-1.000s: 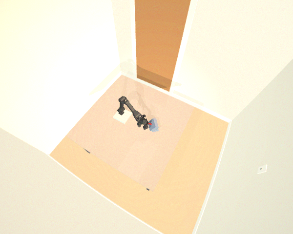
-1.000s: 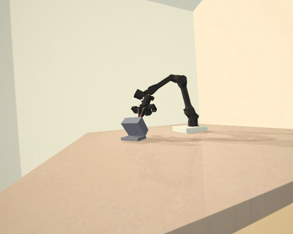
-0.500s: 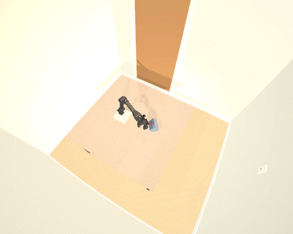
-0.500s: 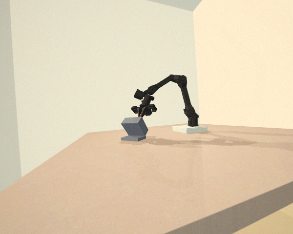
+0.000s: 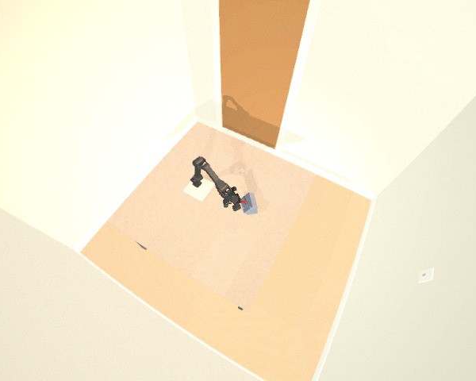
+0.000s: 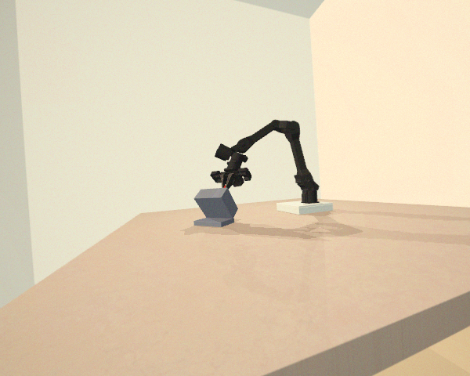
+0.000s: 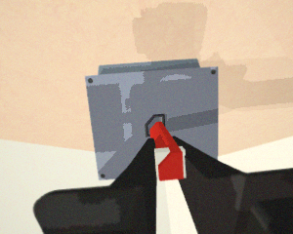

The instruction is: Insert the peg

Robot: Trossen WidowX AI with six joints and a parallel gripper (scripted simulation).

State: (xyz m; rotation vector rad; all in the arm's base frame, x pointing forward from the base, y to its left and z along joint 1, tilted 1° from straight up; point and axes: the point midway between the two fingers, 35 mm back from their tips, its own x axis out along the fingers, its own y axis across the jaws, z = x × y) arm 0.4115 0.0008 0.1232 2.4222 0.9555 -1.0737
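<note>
My gripper (image 5: 239,201) (image 6: 225,186) (image 7: 161,142) is shut on the red peg (image 5: 243,202) (image 6: 225,186) (image 7: 171,168), which sticks out past the fingertips toward the panel. The blue-grey sloped panel (image 5: 251,202) (image 6: 215,205) (image 7: 195,93) stands on a base plate. Its hole (image 7: 154,120) has a dark outline with straight sides and a slanted corner, and shows in the wrist view. The peg's far end overlaps the lower right part of the hole in that view. Whether the end is inside the hole or just in front of it, I cannot tell.
The arm's white base block (image 5: 197,190) (image 6: 304,207) stands on the table (image 5: 213,254) (image 6: 186,283) behind the gripper. Small dark screw heads mark the panel's corners. Shadows of the arm fall across the panel face and the table.
</note>
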